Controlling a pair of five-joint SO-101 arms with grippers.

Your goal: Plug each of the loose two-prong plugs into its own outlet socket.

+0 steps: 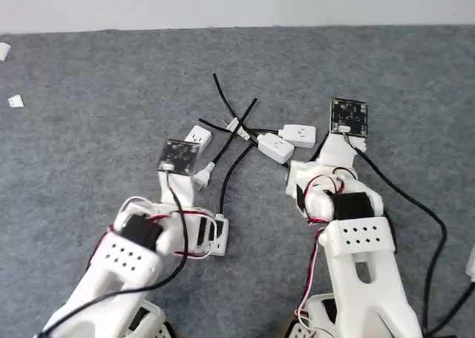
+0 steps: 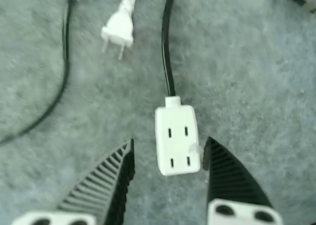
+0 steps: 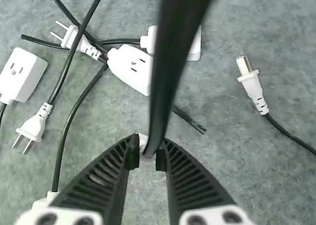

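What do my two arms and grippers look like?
Left arm and right arm: white plastic shells with perforated panels, red, white and black wires at the joints, a dark square camera board at each wrist. Fingers are black, ribbed wedges on white bases.

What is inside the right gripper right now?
The right gripper pinches a white piece with a black cord rising from it, likely a plug. Any prongs are hidden between the fingers.

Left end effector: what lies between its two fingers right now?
A white outlet socket on a black cord, slots up, on the carpet between the left end effector's open fingers. The left wrist view shows it.
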